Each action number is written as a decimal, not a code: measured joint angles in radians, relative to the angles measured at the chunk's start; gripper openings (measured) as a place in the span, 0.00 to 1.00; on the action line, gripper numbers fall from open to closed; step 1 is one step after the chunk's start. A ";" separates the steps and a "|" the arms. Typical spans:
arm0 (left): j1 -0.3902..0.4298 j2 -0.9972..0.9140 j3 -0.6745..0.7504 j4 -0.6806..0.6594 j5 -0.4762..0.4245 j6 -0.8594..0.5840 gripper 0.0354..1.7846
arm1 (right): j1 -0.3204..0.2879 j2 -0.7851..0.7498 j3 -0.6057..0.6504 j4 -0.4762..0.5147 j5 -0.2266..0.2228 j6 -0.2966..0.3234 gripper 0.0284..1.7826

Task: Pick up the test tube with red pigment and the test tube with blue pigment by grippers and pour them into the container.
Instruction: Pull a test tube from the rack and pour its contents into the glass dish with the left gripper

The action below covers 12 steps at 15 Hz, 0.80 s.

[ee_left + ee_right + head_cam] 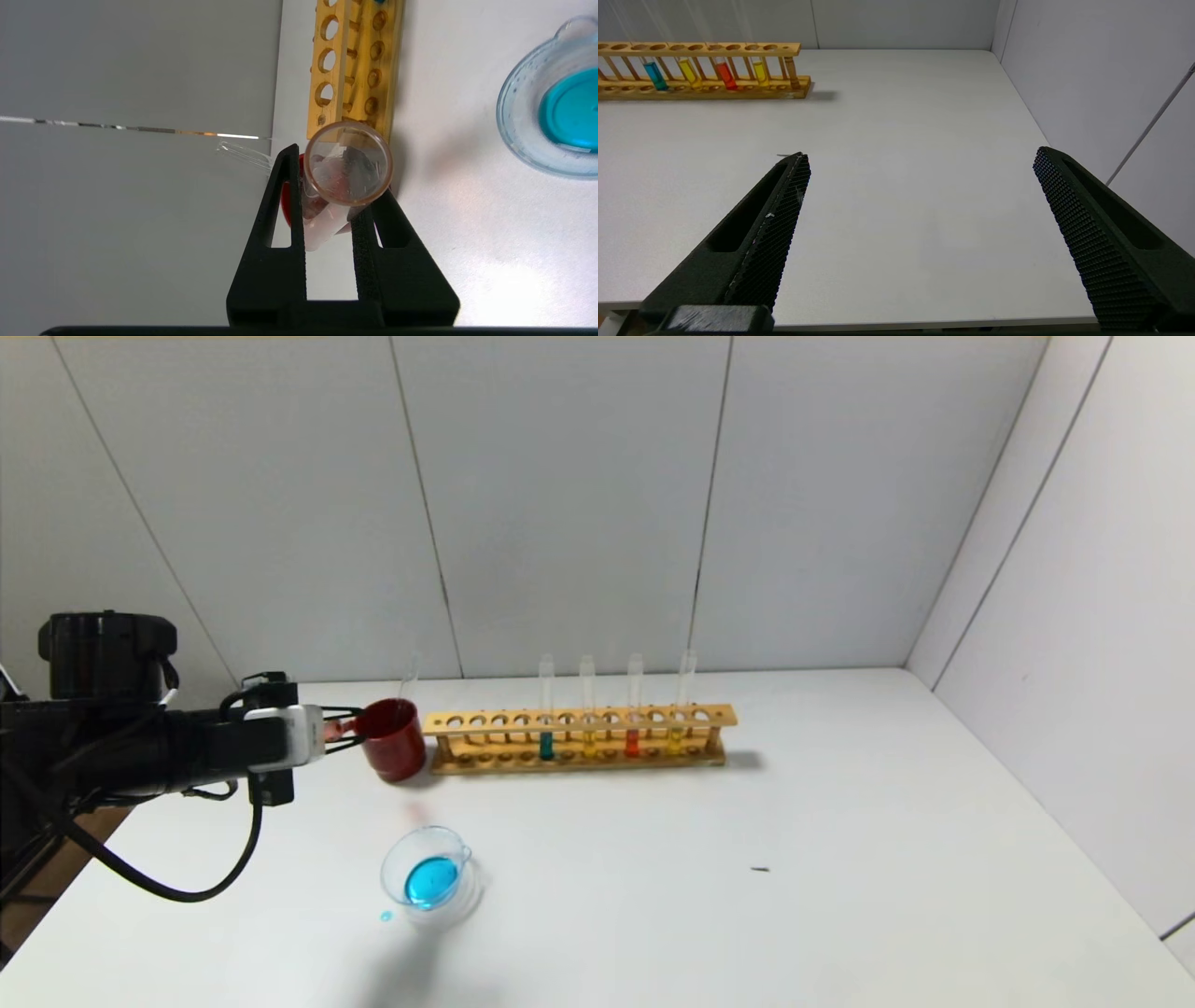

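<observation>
My left gripper [350, 733] is at the table's left, beside the dark red cup [394, 747]. It is shut on a clear test tube with a pinkish tint [348, 163], whose open mouth faces the wrist camera. The test tube with red pigment [633, 709] and the test tube with blue pigment [546, 709] stand upright in the wooden rack [579, 719]. Both also show in the right wrist view, red [725, 74] and blue [655, 74]. The container [387, 873] holds blue liquid and sits in front of the cup. My right gripper [920, 156] is open and empty over the table's near right.
Two yellow-liquid tubes [587, 705] stand in the rack too. An empty clear tube [408, 677] leans in the dark red cup. A small blue drop [386, 916] lies beside the container. White walls close the back and right of the table.
</observation>
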 joint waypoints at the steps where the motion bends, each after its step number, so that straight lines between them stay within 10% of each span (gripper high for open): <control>1: 0.001 0.003 0.004 0.000 0.001 0.024 0.17 | 0.000 0.000 0.000 0.000 -0.001 0.000 0.98; 12: -0.021 0.011 0.010 0.004 0.038 0.209 0.17 | 0.000 0.000 0.000 0.000 0.000 0.000 0.98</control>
